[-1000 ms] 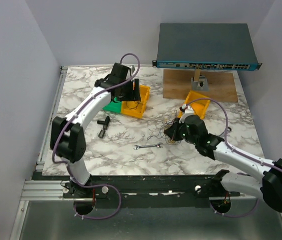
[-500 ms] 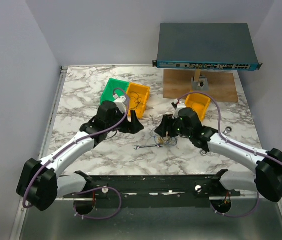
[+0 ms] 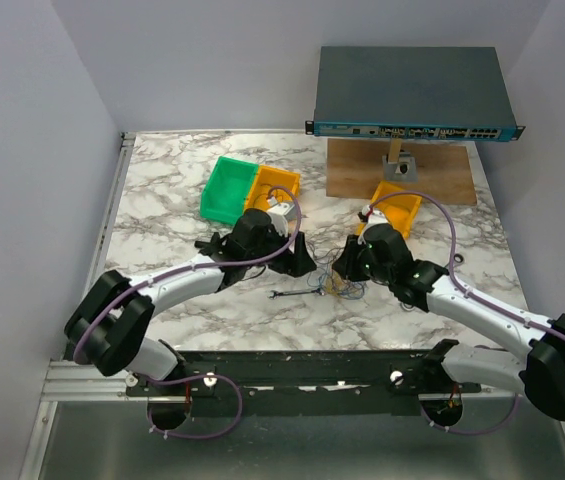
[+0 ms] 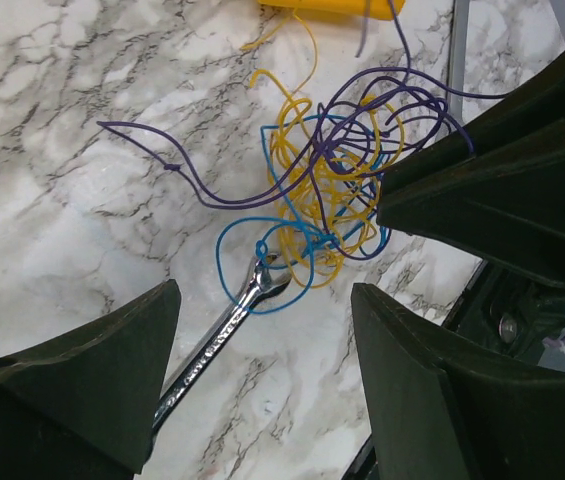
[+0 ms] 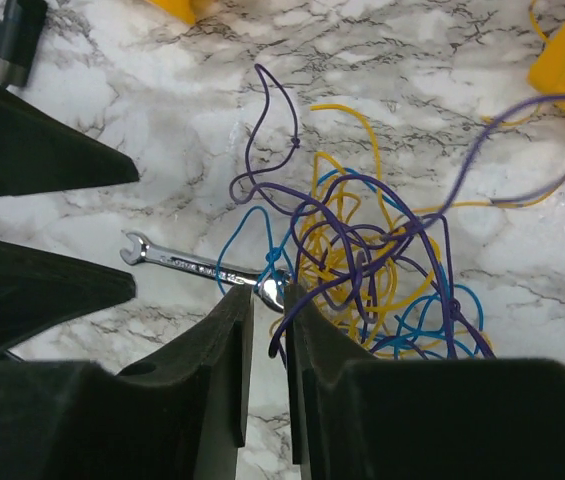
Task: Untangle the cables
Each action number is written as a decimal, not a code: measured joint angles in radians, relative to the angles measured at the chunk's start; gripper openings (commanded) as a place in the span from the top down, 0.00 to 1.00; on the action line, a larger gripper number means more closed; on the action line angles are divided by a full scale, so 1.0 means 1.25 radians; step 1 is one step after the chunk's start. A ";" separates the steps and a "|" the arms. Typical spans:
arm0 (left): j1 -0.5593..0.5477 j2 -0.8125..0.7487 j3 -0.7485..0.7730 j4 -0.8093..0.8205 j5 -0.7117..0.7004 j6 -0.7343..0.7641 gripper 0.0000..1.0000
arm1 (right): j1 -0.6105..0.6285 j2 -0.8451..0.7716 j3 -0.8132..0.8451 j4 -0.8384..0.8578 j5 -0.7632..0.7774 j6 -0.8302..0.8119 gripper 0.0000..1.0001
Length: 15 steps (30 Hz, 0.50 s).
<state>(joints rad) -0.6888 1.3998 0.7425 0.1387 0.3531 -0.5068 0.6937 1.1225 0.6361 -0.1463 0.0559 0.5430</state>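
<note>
Cables (image 4: 332,170), a knot of thin purple, yellow and blue wires, lie mid-way across the white marble table (image 3: 162,180), toward its near edge.
Left gripper (image 4: 262,300) has swung in from the far yellow plastic bin (image 3: 227,190), jaws apart; right gripper (image 5: 269,300) has narrowed around a purple strand, grip unclear. Both flank the knot, ready to pull.

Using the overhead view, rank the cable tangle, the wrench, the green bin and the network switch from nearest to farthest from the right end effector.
From the right end effector:
1. cable tangle, at its tips.
2. wrench, just left.
3. green bin, back left.
4. network switch, far back.
</note>
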 measured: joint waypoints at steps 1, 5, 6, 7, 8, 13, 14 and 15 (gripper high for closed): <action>-0.009 0.022 0.006 0.012 0.000 0.000 0.30 | 0.000 0.000 0.000 -0.004 0.005 0.002 0.87; -0.036 0.071 0.014 0.050 0.000 -0.004 0.30 | 0.000 0.000 0.000 -0.012 0.016 0.011 0.99; -0.042 0.081 0.014 0.060 0.000 -0.006 0.30 | 0.000 0.000 0.000 -0.012 0.018 0.012 1.00; -0.047 0.086 0.013 0.070 0.000 -0.010 0.30 | 0.000 0.000 0.000 -0.012 0.020 0.012 0.99; -0.050 0.089 0.011 0.081 0.000 -0.013 0.30 | 0.000 0.000 0.000 -0.013 0.021 0.013 0.99; -0.071 0.093 -0.010 0.144 0.001 -0.021 0.30 | 0.000 0.000 0.000 -0.024 0.020 0.014 1.00; -0.075 0.096 -0.011 0.152 0.001 -0.021 0.31 | 0.000 0.000 0.001 -0.026 0.020 0.014 0.99; -0.080 0.100 -0.011 0.161 0.001 -0.021 0.31 | 0.000 -0.001 0.002 -0.029 0.019 0.014 0.99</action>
<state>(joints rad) -0.7887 1.5253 0.7284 0.3393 0.3542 -0.5331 0.6937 1.1217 0.6384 -0.1825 0.0799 0.5610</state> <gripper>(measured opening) 0.703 0.045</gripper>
